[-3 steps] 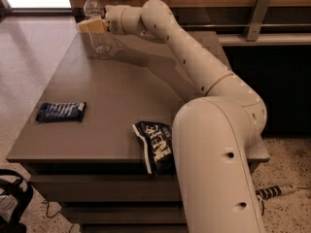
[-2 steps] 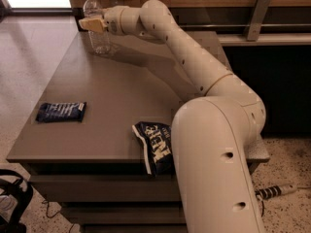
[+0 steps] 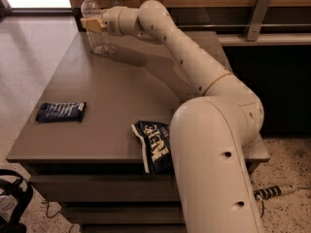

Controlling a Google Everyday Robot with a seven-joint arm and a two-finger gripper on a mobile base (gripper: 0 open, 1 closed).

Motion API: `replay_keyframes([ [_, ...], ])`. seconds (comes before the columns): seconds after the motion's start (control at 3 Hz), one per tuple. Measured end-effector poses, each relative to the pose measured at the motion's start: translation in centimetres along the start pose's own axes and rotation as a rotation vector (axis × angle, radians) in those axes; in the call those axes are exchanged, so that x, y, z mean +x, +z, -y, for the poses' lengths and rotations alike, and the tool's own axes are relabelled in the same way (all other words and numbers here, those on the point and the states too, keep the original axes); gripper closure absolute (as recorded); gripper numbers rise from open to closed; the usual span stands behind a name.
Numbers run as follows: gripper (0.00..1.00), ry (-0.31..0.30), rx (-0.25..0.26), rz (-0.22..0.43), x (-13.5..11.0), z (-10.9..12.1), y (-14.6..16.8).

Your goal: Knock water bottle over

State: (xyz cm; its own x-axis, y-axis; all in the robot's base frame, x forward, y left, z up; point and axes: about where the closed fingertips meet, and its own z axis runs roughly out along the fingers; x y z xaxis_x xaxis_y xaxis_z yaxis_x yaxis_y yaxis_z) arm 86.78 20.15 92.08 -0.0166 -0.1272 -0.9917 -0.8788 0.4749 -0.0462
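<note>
The hand has edged a touch further left above the surface's far left corner, pressing the water bottle high up (clenched or released, I can't tell), yet the bottle's still upright there, so no knock-over yet.

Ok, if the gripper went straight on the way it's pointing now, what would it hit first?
Most likely the water bottle. The gripper points left at the table's far corner, level with the upright bottle's upper half and overlapping it in view. Depth is unclear, so contact can't be confirmed.
</note>
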Motion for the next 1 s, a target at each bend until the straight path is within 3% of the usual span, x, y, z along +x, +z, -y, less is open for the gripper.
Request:
replay_keyframes([
  [0.33, 1.00, 0.001, -0.004, -0.001, 0.1, -0.2, 0.2],
  [1.0, 1.00, -0.007, 0.053, -0.122, -0.6, 2.3, -4.2],
])
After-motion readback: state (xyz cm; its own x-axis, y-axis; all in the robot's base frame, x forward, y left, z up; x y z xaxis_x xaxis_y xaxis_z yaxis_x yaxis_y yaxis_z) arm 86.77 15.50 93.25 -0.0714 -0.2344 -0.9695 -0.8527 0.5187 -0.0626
